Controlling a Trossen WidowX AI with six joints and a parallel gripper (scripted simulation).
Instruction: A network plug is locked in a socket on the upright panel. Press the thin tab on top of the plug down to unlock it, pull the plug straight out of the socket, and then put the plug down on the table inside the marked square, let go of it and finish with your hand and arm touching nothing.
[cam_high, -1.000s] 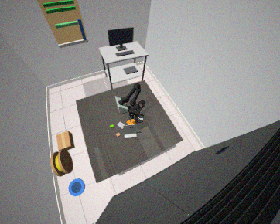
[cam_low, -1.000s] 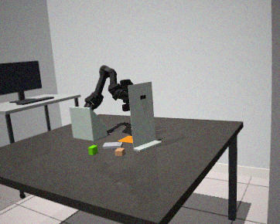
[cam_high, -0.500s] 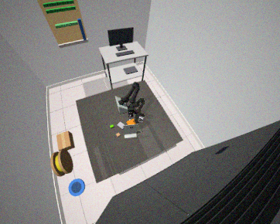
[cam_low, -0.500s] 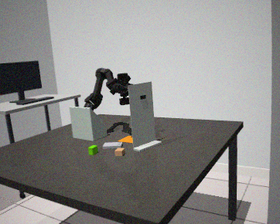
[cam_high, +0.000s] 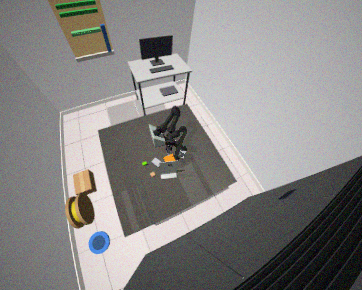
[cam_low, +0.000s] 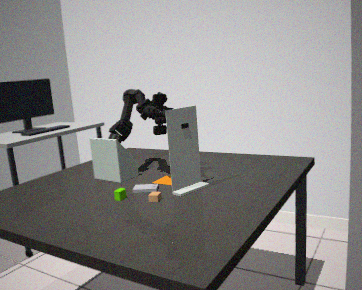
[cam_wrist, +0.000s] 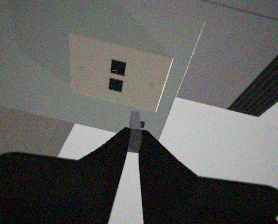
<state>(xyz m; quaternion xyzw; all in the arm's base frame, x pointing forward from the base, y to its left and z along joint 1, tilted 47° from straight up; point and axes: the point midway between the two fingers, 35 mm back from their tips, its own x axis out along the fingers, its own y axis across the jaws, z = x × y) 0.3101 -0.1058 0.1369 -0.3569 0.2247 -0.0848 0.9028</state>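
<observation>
My gripper (cam_wrist: 134, 134) (cam_low: 160, 129) is shut on the small grey network plug (cam_wrist: 135, 120). It holds the plug in the air a short way back from the upright panel (cam_wrist: 90, 70) (cam_low: 182, 150). The panel's face plate shows two dark sockets (cam_wrist: 118, 66) (cam_wrist: 115, 84), one above the other, and both look empty. The orange marked square (cam_low: 163, 180) (cam_high: 169, 158) lies on the table at the foot of the panel, below my gripper. In the top and exterior views the plug is too small to make out.
A pale wedge-shaped box (cam_low: 106, 160) (cam_high: 156, 135) stands left of the panel, by my arm's base. A green cube (cam_low: 120, 194), a brown cube (cam_low: 154, 196) and a flat grey block (cam_low: 145, 188) lie near the square. A desk with a monitor (cam_low: 25, 100) stands beyond the table.
</observation>
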